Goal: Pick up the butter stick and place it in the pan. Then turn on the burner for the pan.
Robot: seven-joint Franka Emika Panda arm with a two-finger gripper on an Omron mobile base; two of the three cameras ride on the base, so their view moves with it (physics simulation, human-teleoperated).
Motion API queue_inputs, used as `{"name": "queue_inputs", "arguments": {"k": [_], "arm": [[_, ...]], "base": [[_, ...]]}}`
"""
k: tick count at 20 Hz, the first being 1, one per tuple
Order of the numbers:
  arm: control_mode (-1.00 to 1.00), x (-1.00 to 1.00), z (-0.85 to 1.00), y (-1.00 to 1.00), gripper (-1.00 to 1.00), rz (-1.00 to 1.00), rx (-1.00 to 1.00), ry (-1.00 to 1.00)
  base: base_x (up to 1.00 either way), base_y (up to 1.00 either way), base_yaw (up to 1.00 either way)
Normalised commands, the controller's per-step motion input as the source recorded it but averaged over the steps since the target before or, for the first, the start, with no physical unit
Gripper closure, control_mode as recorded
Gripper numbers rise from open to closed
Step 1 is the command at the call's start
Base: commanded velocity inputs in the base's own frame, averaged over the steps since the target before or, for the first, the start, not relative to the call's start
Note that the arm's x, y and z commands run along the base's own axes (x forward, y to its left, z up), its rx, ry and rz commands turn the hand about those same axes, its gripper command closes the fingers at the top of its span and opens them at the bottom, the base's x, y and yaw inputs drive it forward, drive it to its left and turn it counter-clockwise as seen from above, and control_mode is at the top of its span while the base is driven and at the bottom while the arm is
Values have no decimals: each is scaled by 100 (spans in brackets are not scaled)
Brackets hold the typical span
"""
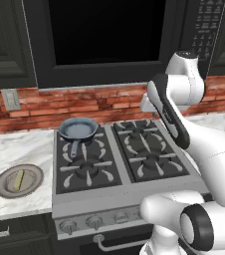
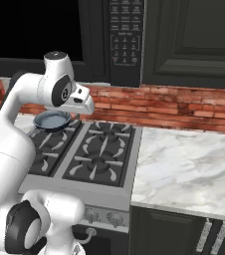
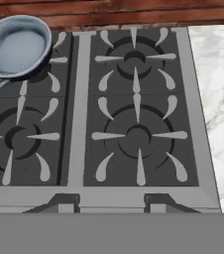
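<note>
Stove (image 1: 115,164): four burners, one pan (image 1: 78,128); one butter stick (image 1: 18,180) on plate (image 1: 5,187); fingers' state unclear.

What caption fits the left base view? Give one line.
Butter stick waits on plate left of stove; empty pan on rear-left burner.

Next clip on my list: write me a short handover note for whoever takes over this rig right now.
Gripper: up over the stove's right burners; its fingers are hidden, so open or shut cannot be told, and nothing shows in its grasp.
Small pale yellow butter stick: lying on the flat beige-grey round plate on the marble counter left of the stove.
Small round grey-blue pan: empty, on the back left burner.
Done: nothing yet.
Left: pick the butter, put it in the pan, turn on that burner's knob.
</note>
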Motion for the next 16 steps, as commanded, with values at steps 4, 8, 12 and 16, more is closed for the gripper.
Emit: {"name": "queue_inputs", "arguments": {"k": [4,8,12,16], "arm": [[-100,-16,0,1,-100,0,0,-2],[-100,-22,0,36,-100,0,0,-5],[-100,-16,0,65,-100,0,0,0],[-100,-13,0,92,-100,0,0,0]], "base": [[0,0,0],[0,0,0],[0,0,0],[0,0,0]]}}
